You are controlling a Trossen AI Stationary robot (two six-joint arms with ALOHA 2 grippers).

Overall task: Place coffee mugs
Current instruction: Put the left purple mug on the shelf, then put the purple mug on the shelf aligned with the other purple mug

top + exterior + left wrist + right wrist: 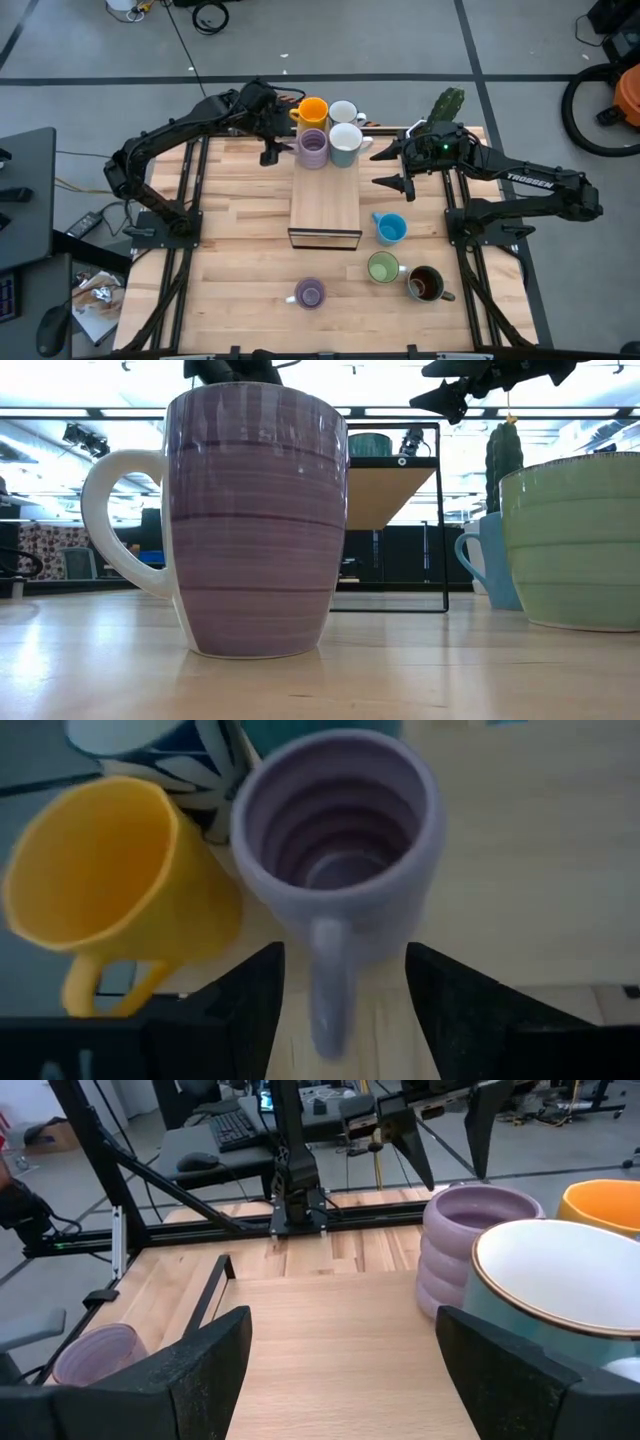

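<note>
Fingers of the left gripper stand apart on either side of the handle of the purple mug on the raised wooden shelf, with a gap showing between each finger and the handle, so the mug appears released and standing on its own base. The risk, judged from this, lies in the retreat: the handle points straight back between the fingers, and any sideways drift or twist of the wrist could catch it and spin or drag the mug. Just beside it stands the orange mug, close enough that a nudged purple mug would knock into it, and the patterned white mug sits right behind; on a crowded shelf one shove could push a neighbour toward the edge.

That left arm reaches in from the table's left, bent at the elbow, its gripper level with the mugs at the shelf's far end. The right gripper hovers near the shelf's right side with its fingers spread wide and nothing between them; a white-rimmed teal mug is nearest to it, and a careless approach there could clip it.

Farther off on the tabletop, still to be placed, wait a second purple mug, the green mug, the dark brown mug and the blue mug.
</note>
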